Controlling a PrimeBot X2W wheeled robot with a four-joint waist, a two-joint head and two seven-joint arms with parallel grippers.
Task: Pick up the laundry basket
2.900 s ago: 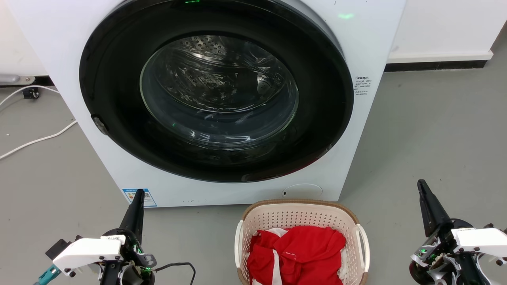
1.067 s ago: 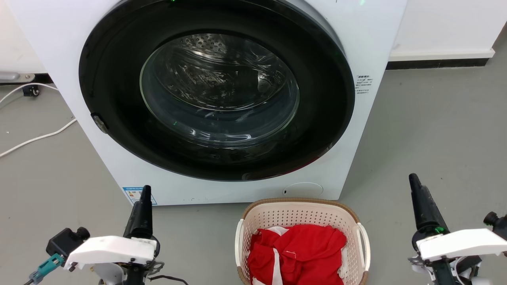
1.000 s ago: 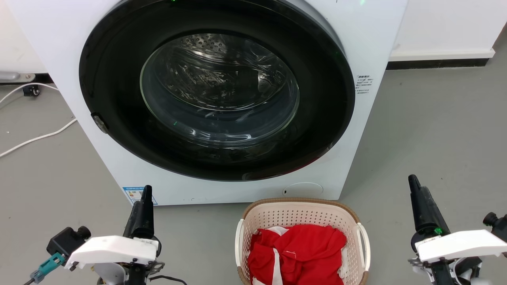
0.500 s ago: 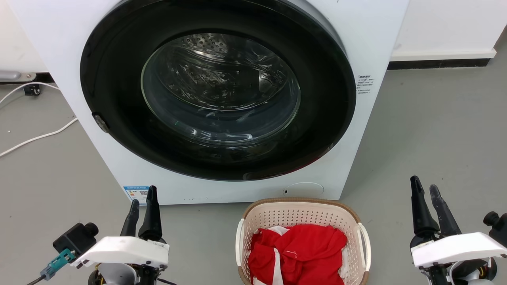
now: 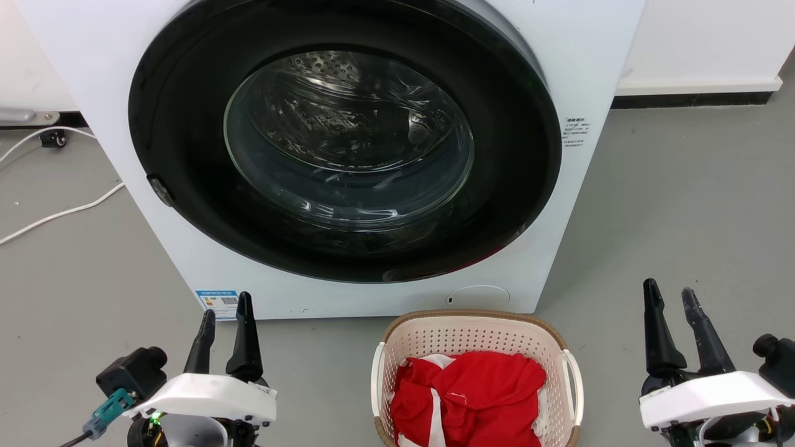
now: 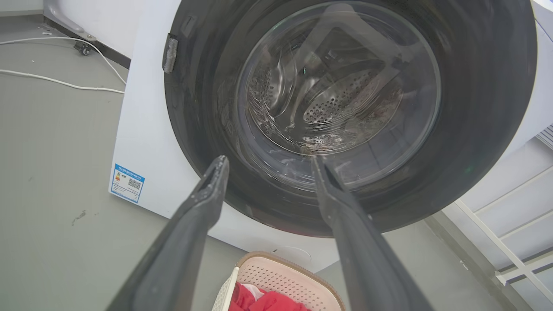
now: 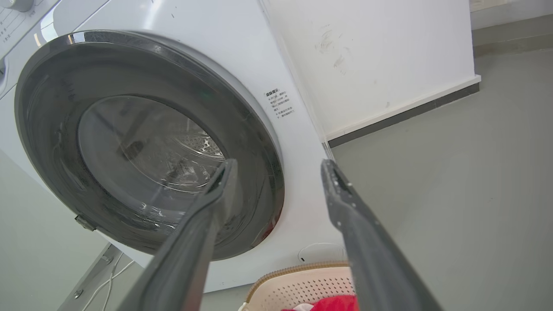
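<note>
**Head view:** laundry basket (image 5: 473,318) on floor (image 5: 683,211), just in front of washer (image 5: 596,56), bottom centre, red clothes (image 5: 472,391) inside. It sits between the two arms, well apart from both. Left gripper (image 5: 227,305) is at lower left, right gripper (image 5: 669,287) at lower right. Both have fingers parted, nothing held. Earlier both were pinched together, so both have since opened. Reads as prep for a grasp. Laundry basket unmoved.

**Left wrist view:** left gripper (image 6: 268,160) spread, empty, aimed at washer door. Laundry basket (image 6: 285,276) low at bottom edge, under the tips.

**Right wrist view:** right gripper (image 7: 280,163) likewise spread, empty. Laundry basket (image 7: 293,273) at bottom edge.

**Judgement:** approach not begun. Arms prob. need to drop and swing inward to the white loop handles (image 5: 574,379). Thin loops, easy to miss.
</note>
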